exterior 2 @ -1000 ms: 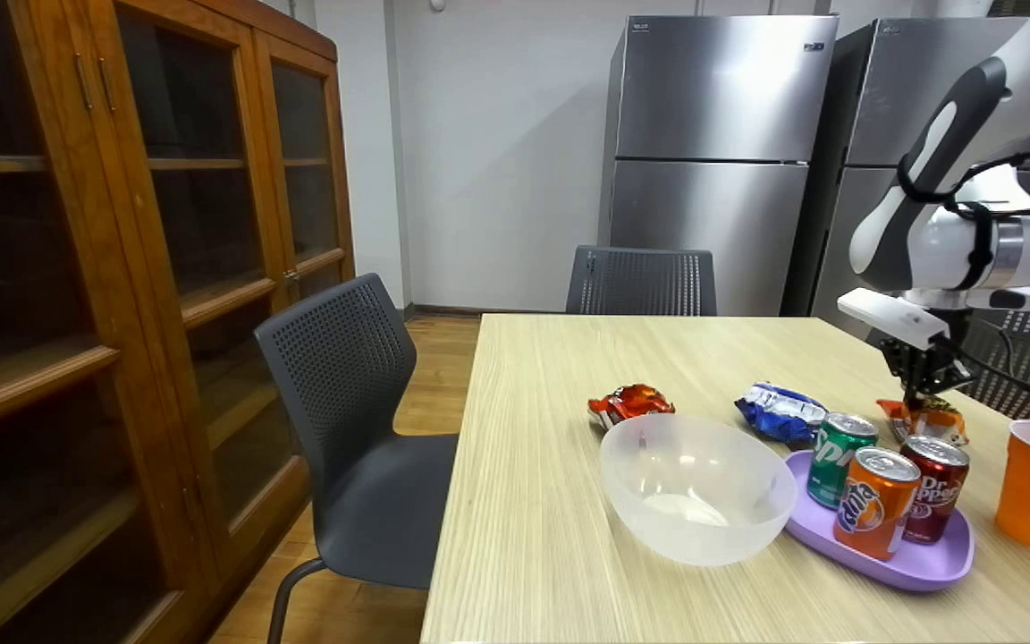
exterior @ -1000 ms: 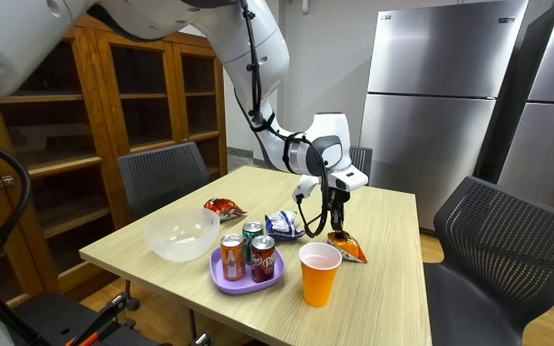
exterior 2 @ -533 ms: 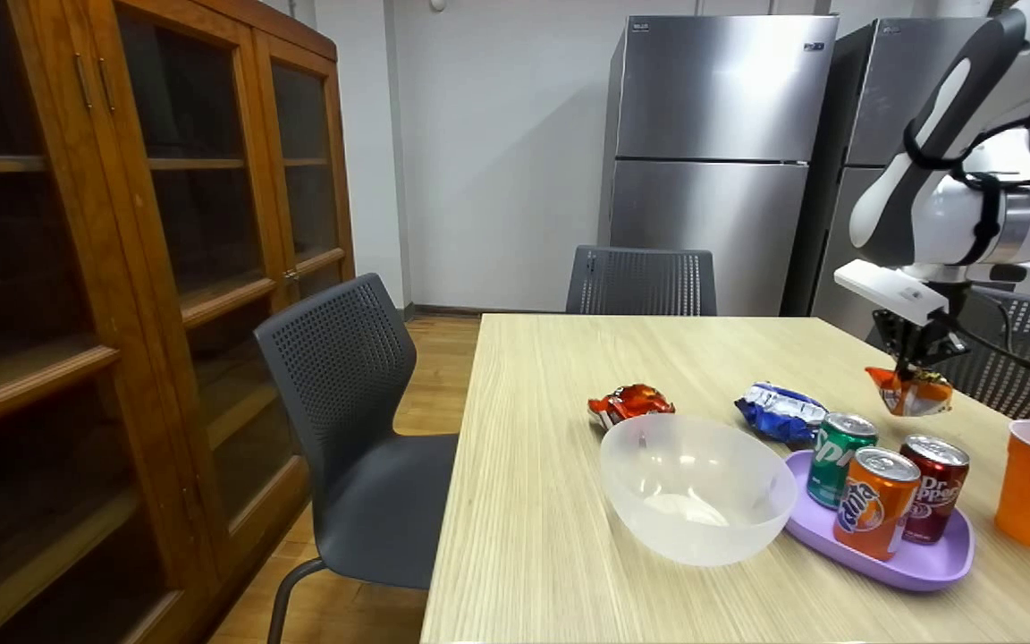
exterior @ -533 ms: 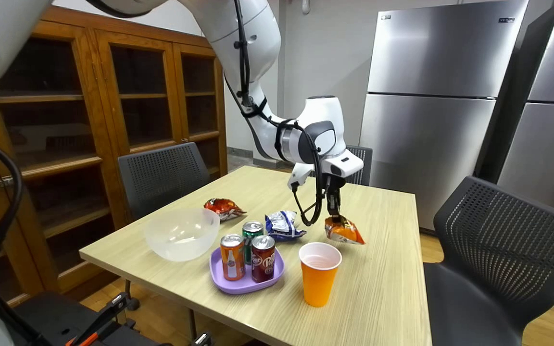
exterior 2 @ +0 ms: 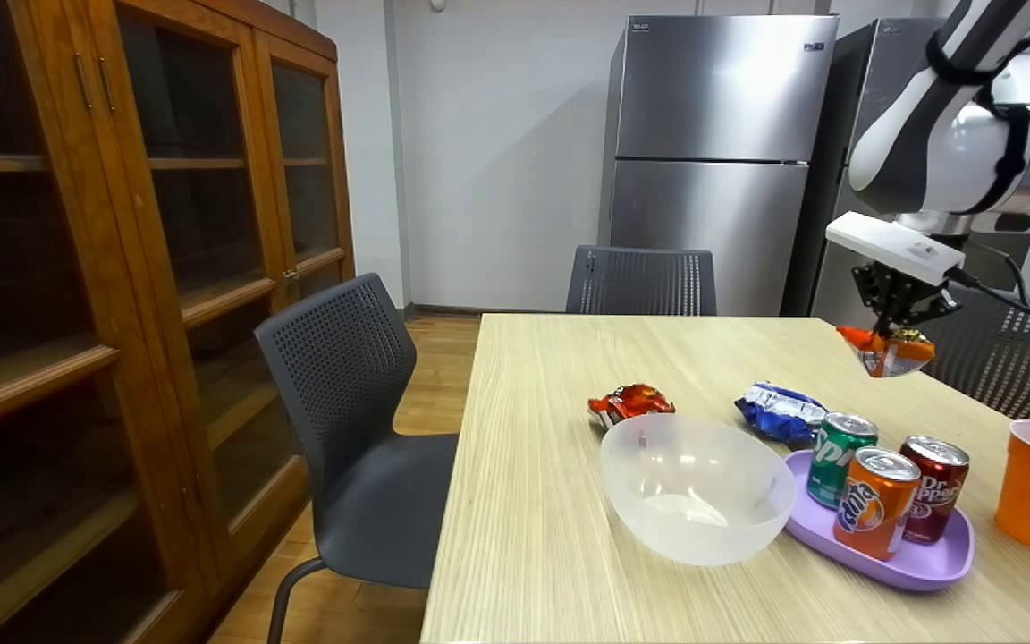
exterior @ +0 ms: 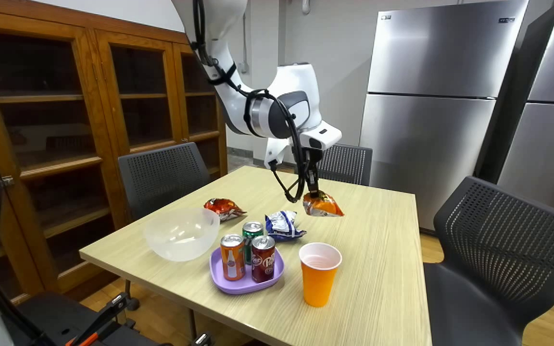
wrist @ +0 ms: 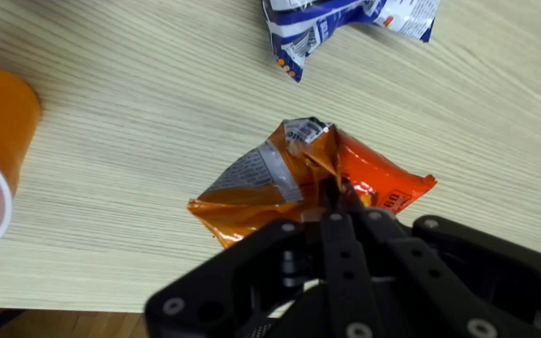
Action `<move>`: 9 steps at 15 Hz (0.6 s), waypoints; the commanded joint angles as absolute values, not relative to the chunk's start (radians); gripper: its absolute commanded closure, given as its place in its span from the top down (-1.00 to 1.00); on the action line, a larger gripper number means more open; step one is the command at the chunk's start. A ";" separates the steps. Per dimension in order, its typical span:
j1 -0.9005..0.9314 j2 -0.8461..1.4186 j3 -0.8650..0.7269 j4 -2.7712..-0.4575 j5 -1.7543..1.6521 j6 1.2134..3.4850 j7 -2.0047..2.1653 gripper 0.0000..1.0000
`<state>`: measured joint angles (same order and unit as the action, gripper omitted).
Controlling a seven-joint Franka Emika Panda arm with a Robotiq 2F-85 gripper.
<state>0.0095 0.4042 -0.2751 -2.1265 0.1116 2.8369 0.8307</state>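
Orange snack bag [wrist: 298, 164] hangs under the end effector [exterior: 313, 193], which grasps it near the middle. It is above the tabletop [exterior: 373, 288], right of the blue bag [exterior: 283, 227] in both exterior views; in the wrist view, its long axis runs left to right.

Bent arm [exterior: 229, 105], pincer [exterior: 313, 193] pointing down

In an exterior view the arm drops from the top edge and slants down to the right, ending in a white wrist [exterior: 296, 81] that stands nearly upright. A black cable [exterior: 298, 149] is strapped along it with dark bands and loops below the wrist, just left of the pincer. In an exterior view the arm comes in from the upper right, with a white casing [exterior 2: 895, 243] mounted just above the pincer. In the wrist view the pincer reaches up from the near edge, its two fingers [wrist: 348, 267] side by side and pinched together at the tips, black linkages [wrist: 228, 270] spread to left and right.
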 commanded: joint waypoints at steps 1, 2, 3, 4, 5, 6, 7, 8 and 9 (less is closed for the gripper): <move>0.032 0.239 -0.258 -2.275 0.074 2.863 0.748 -0.99; 0.044 0.210 -0.259 -2.301 0.059 2.868 0.738 -0.99; 0.051 0.183 -0.254 -2.324 0.045 2.871 0.725 -0.99; 0.060 0.154 -0.250 -2.350 0.027 2.872 0.721 -0.99; 0.065 0.128 -0.241 -2.374 0.012 2.871 0.716 -0.99; 0.073 0.101 -0.232 -2.401 -0.011 2.874 0.719 -0.99; 0.076 0.077 -0.221 -2.425 -0.031 2.876 0.721 -0.99; 0.082 0.052 -0.208 -2.451 -0.056 2.877 0.730 -0.99; 0.111 0.030 -0.218 -2.475 -0.075 2.879 0.740 -0.99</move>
<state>0.0784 0.1358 -0.2279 -2.3717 -0.0224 2.8603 0.7430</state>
